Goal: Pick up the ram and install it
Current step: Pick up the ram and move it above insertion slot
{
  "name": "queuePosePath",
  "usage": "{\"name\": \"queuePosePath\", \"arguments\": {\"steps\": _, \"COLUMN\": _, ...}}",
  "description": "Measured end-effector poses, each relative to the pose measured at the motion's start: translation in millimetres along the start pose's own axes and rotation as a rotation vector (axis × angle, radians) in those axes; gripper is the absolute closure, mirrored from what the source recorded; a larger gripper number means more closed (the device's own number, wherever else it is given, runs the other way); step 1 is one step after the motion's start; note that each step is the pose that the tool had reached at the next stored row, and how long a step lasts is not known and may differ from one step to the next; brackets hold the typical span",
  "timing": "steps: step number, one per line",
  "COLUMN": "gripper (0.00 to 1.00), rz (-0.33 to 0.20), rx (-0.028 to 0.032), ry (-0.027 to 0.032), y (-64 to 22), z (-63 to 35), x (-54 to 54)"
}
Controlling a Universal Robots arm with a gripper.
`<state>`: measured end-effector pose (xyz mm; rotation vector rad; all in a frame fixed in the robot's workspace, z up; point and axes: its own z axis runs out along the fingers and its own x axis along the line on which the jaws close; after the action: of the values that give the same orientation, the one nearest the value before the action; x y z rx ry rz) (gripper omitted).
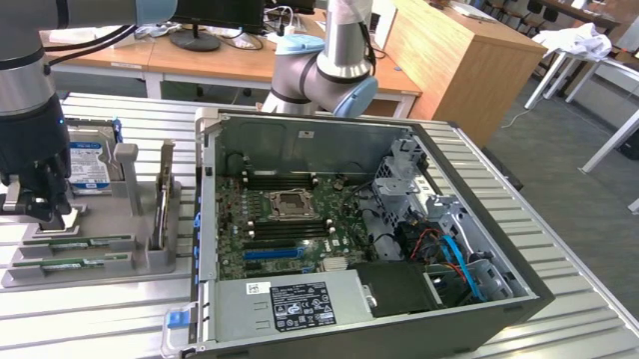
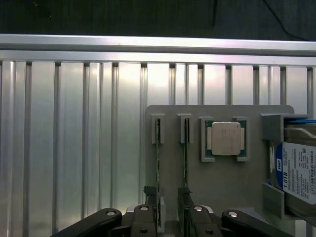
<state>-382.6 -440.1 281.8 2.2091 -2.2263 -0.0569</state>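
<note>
Nearest the wrist camera you have the black two-fingered gripper (image 2: 168, 210), jaws part open and grasping nothing. It hangs directly over the grey moulded holder tray (image 2: 222, 185), above the part that holds the memory.

The two long, thin green circuit-board ram strips (image 2: 158, 148) stand on edge in parallel slots of that tray, side by side and apart from each other. Both are seated and neither is lifted. The fingertips stand close by one end of the strips. You cannot tell from these views whether a pad touches a strip, or which of the two is aimed at.

Also in the tray is a square silver processor chip (image 2: 226, 139), in its pocket just beside the strips. Beyond it, at the tray's other end, is a silver hard drive with a blue-and-white label (image 2: 298, 173). The open black computer case (image 1: 370, 224) stands just beside the tray on the slatted aluminium table (image 2: 74, 138), on the exterior view's right.

Assessment: the work stands at the approach for pick-up. The ram is not yet out of the tray, so installation is not begun.

In my judgement the next move calls for the jaws centred on one strip alone, square to its length and clear of its neighbour. A skewed grip could bind the board in its slot.
</note>
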Motion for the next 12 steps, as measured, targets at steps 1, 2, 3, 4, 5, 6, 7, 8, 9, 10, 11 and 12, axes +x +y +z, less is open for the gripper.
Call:
{"name": "queuePosePath", "arguments": {"steps": 1, "gripper": 0.69, "rz": 0.0, "rx": 0.0001, "ry": -0.0001, "y": 0.0, "z": 1.0, "x": 0.0}}
{"name": "queuePosePath", "arguments": {"steps": 2, "gripper": 0.69, "rz": 0.0, "rx": 0.0001, "ry": 0.0, "y": -0.1, "z": 2.3, "x": 0.1}}
{"name": "queuePosePath", "arguments": {"steps": 3, "gripper": 0.69, "rz": 0.0, "rx": 0.0001, "ry": 0.0, "y": -0.1, "z": 3.9, "x": 0.1}}
{"name": "queuePosePath", "arguments": {"steps": 4, "gripper": 0.69, "rz": 0.0, "rx": 0.0, "ry": 0.0, "y": -0.2, "z": 5.5, "x": 0.1}}
{"name": "queuePosePath", "arguments": {"steps": 5, "gripper": 0.69, "rz": 0.0, "rx": 0.0, "ry": 0.0, "y": -0.2, "z": 7.2, "x": 0.2}}
{"name": "queuePosePath", "arguments": {"steps": 6, "gripper": 0.69, "rz": 0.0, "rx": 0.0, "ry": 0.0, "y": -0.5, "z": 16.5, "x": 0.4}}
{"name": "queuePosePath", "arguments": {"steps": 7, "gripper": 0.69, "rz": 0.0, "rx": 0.0001, "ry": 0.0, "y": -0.8, "z": 24.2, "x": 0.6}}
{"name": "queuePosePath", "arguments": {"steps": 8, "gripper": 0.69, "rz": 0.0, "rx": 0.0001, "ry": 0.0, "y": -0.9, "z": 30.2, "x": 0.7}}
{"name": "queuePosePath", "arguments": {"steps": 9, "gripper": 0.69, "rz": 0.0, "rx": 0.0001, "ry": 0.0001, "y": -1.0, "z": 33.6, "x": 0.8}}
{"name": "queuePosePath", "arguments": {"steps": 10, "gripper": 0.69, "rz": 0.0, "rx": 0.0002, "ry": 0.0, "y": -1.0, "z": 34.8, "x": 0.8}}
{"name": "queuePosePath", "arguments": {"steps": 11, "gripper": 0.69, "rz": 0.0, "rx": 0.0001, "ry": 0.0001, "y": -1.1, "z": 35.8, "x": 0.8}}
{"name": "queuePosePath", "arguments": {"steps": 12, "gripper": 0.69, "rz": 0.0, "rx": 0.0, "ry": 0.0001, "y": -1.1, "z": 36.3, "x": 0.9}}
